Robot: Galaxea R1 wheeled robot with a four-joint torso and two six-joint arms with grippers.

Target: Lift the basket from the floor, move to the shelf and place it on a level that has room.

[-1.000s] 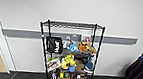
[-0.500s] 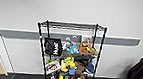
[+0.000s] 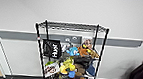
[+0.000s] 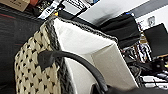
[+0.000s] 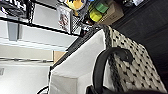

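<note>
Both end effectors carry the basket [image 4: 75, 55] by its black handles [image 5: 105, 65], one each end; their grip cannot be told. The shelf [image 3: 68, 54] stands ahead, top level [image 3: 72, 26] bare.

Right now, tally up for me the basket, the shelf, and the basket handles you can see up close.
basket: 1
shelf: 1
basket handles: 2, one in the left wrist view, one in the right wrist view
Total: 4
</note>
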